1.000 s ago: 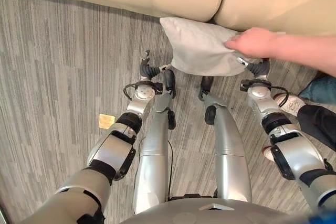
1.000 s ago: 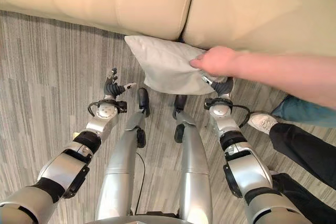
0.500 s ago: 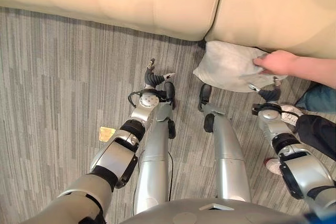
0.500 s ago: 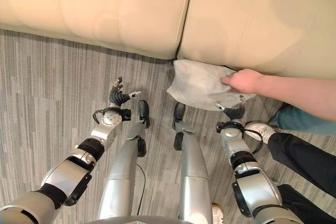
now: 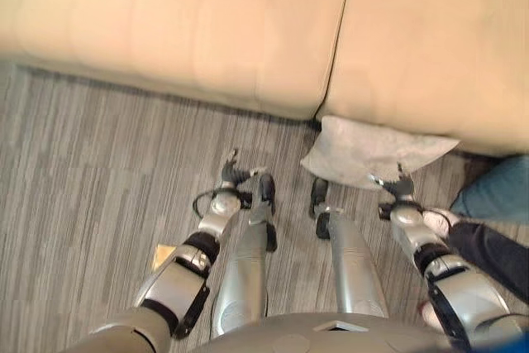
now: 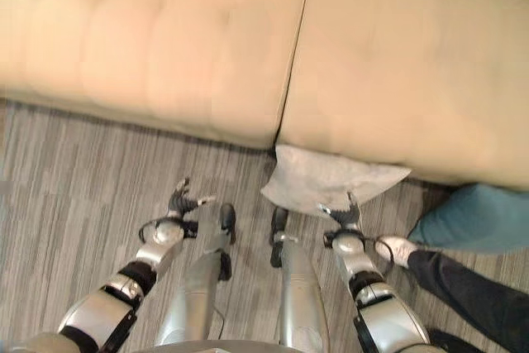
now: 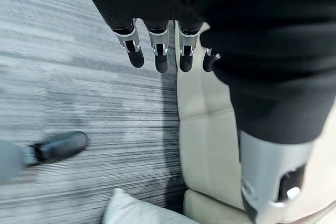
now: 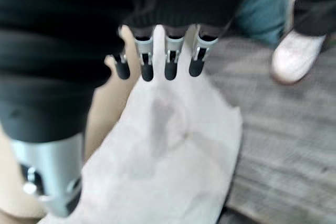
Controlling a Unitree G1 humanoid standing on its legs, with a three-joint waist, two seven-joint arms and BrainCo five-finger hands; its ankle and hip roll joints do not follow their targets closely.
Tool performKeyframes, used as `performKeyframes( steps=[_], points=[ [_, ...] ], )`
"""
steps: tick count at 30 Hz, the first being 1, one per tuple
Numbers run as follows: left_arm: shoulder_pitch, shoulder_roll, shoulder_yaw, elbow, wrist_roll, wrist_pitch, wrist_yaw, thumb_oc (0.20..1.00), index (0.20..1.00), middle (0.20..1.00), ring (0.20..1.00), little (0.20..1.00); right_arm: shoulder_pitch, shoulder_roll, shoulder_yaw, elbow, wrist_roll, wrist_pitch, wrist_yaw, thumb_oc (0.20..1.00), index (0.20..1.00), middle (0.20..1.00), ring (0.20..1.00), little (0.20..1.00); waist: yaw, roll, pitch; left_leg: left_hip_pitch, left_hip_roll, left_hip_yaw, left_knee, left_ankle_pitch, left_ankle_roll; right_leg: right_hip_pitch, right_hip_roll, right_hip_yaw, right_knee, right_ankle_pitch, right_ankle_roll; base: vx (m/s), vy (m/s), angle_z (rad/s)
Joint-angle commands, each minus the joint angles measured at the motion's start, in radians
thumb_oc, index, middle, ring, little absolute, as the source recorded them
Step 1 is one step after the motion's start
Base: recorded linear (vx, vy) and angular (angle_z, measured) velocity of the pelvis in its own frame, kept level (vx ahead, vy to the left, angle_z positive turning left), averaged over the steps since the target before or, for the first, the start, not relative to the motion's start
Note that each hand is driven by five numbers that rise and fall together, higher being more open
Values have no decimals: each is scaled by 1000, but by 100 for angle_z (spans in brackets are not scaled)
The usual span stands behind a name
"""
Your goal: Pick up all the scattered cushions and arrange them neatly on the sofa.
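Pale cushion on the floor, leaning on the sofa front

Eye views: the creased off-white cushion (image 5: 372, 153) lies just past the right robot hand (image 5: 399, 190), against the cream sofa (image 5: 248, 31); the left robot hand (image 5: 233, 176) hangs well apart. Wrist views: both robot hands have straight, relaxed fingers holding nothing; the right's fingers (image 8: 157, 64) hover over the cushion.
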Motion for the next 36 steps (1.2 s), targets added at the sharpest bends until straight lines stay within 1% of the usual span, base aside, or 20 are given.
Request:
performKeyframes(
  steps=[1, 2, 5, 6, 10, 12, 13, 16, 19, 20, 23, 25, 26, 28, 31, 32, 33, 34, 35, 36],
  points=[
    [13, 11, 44, 72, 88, 7, -55, 1000, 1000, 1000, 1000, 1000, 38, -29, -11, 54, -96, 34, 53, 1000, 1000, 1000, 1000, 1000, 13, -10, 37, 99, -19, -20, -48, 21, -62, 182, -25, 3, -241, 187, 132, 163, -16, 1],
    [13, 11, 44, 72, 88, 7, -55, 1000, 1000, 1000, 1000, 1000, 38, -29, -11, 54, -96, 34, 53, 1000, 1000, 1000, 1000, 1000, 13, -10, 37, 99, -19, -20, -48, 21, -62, 182, -25, 3, -241, 187, 132, 168, -28, -7],
    [113, 24, 82, 116, 139, 17, -87, 1000, 1000, 1000, 1000, 1000, 122, -44, -31, 102, -154, 51, 81, 1000, 1000, 1000, 1000, 1000, 14, -14, 5, 253, -16, -16, -109, 17, -63, 353, 0, 3, -316, 176, 140, 176, -42, -6],
    [113, 24, 82, 116, 139, 17, -87, 1000, 1000, 1000, 1000, 1000, 122, -44, -31, 102, -154, 51, 81, 1000, 1000, 1000, 1000, 1000, 13, -14, 3, 251, -16, -17, -110, 19, -63, 352, 0, 2, -318, 179, 140, 133, -36, -7],
    [193, 25, 121, 162, 180, 34, -118, 1000, 1000, 1000, 1000, 1000, 181, -52, -62, 124, -186, 60, 102, 1000, 1000, 1000, 1000, 1000, 14, -10, -43, 393, 5, -7, -173, 11, -67, 489, 17, 11, -375, 166, 144, 116, -52, -6],
    [215, 25, 120, 166, 199, 38, -129, 1000, 1000, 1000, 1000, 1000, 199, -55, -67, 119, -191, 55, 109, 1000, 1000, 1000, 1000, 1000, 13, -10, -59, 433, 9, -1, -189, 6, -67, 529, 26, 15, -392, 160, 143, 120, -74, -13],
    [231, 23, 128, 174, 207, 42, -141, 1000, 1000, 1000, 1000, 1000, 212, -53, -70, 116, -194, 55, 116, 1000, 1000, 1000, 1000, 1000, 11, -12, -70, 467, 12, -2, -196, -2, -65, 564, 36, 24, -404, 151, 139, 112, -132, -8],
    [258, 11, 149, 204, 221, 50, -150, 1000, 1000, 1000, 1000, 1000, 235, -40, -62, 150, -208, 61, 131, 1000, 1000, 1000, 1000, 1000, 15, -21, -75, 525, 18, -6, -168, -40, -62, 641, 54, 33, -431, 134, 130, 126, -132, -4],
    [264, 4, 155, 209, 212, 55, -156, 1000, 1000, 1000, 1000, 1000, 246, -36, -64, 162, -208, 62, 135, 1000, 1000, 1000, 1000, 1000, 16, -27, -75, 533, 19, -13, -140, -58, -61, 662, 57, 37, -439, 130, 128, 63, -39, -1],
    [261, -9, 151, 208, 201, 54, -157, 1000, 1000, 1000, 1000, 1000, 249, -36, -66, 169, -198, 62, 139, 1000, 1000, 1000, 1000, 1000, 18, -33, -68, 527, 3, -40, -106, -78, -54, 669, 54, 43, -445, 136, 126, 0, 0, 0],
    [253, -18, 139, 206, 198, 50, -154, 1000, 1000, 1000, 1000, 1000, 249, -35, -69, 172, -185, 61, 141, 1000, 1000, 1000, 1000, 1000, 18, -38, -66, 503, -24, -63, -80, -84, -55, 675, 46, 40, -455, 145, 128, 13, 22, -7],
    [254, -30, 146, 209, 193, 51, -155, 1000, 1000, 1000, 1000, 1000, 244, -37, -72, 165, -185, 62, 141, 1000, 1000, 1000, 1000, 1000, 19, -34, -78, 498, -47, -100, -114, -93, -37, 661, 54, 56, -458, 153, 133, 25, 70, -8],
    [259, -30, 148, 209, 195, 54, -156, 1000, 1000, 1000, 1000, 1000, 244, -36, -75, 164, -186, 65, 139, 1000, 1000, 1000, 1000, 1000, 16, -34, -83, 502, -48, -102, -119, -92, -34, 658, 54, 61, -455, 157, 136, 70, 110, -30],
    [267, -30, 154, 213, 195, 55, -156, 1000, 1000, 1000, 1000, 1000, 242, -33, -71, 160, -191, 69, 138, 1000, 1000, 1000, 1000, 1000, 26, -34, -83, 520, -46, -87, -131, -90, -25, 647, 55, 77, -428, 154, 143, 53, 111, -53],
    [265, -17, 167, 208, 187, 54, -154, 1000, 1000, 1000, 1000, 1000, 228, -28, -63, 151, -194, 74, 140, 1000, 1000, 1000, 1000, 1000, 44, -28, -57, 534, -35, -61, -136, -87, -13, 596, 48, 74, -306, 131, 151, -39, 86, -85],
    [265, -6, 176, 207, 182, 51, -149, 1000, 1000, 1000, 1000, 1000, 213, -23, -57, 152, -206, 79, 136, 1000, 1000, 1000, 1000, 1000, 56, -23, -45, 547, -24, -37, -142, -88, -8, 562, 19, 30, -253, 132, 168, -29, 36, -69],
    [265, -2, 180, 205, 180, 50, -147, 1000, 1000, 1000, 1000, 1000, 207, -21, -53, 153, -214, 80, 134, 1000, 1000, 1000, 1000, 1000, 63, -19, -43, 558, -17, -24, -150, -87, -7, 553, -1, 3, -240, 136, 173, 4, -1, -96],
    [266, 1, 183, 206, 179, 48, -147, 1000, 1000, 1000, 1000, 1000, 202, -20, -54, 156, -220, 82, 132, 1000, 1000, 1000, 1000, 1000, 68, -15, -41, 574, -11, -14, -164, -87, -8, 556, -20, -16, -241, 137, 175, 89, -90, -137],
    [269, 2, 194, 207, 173, 48, -147, 1000, 1000, 1000, 1000, 1000, 207, -18, -71, 156, -209, 80, 131, 1000, 1000, 1000, 1000, 1000, 70, -8, -51, 594, 1, 1, -181, -93, -12, 566, -59, -34, -274, 152, 176, 81, -84, -104],
    [269, 2, 194, 207, 173, 48, -147, 1000, 1000, 1000, 1000, 1000, 207, -18, -71, 156, -209, 80, 131, 1000, 1000, 1000, 1000, 1000, 70, -8, -50, 595, 2, 1, -181, -93, -12, 567, -59, -34, -274, 152, 176, 82, -119, -63]
  ],
)
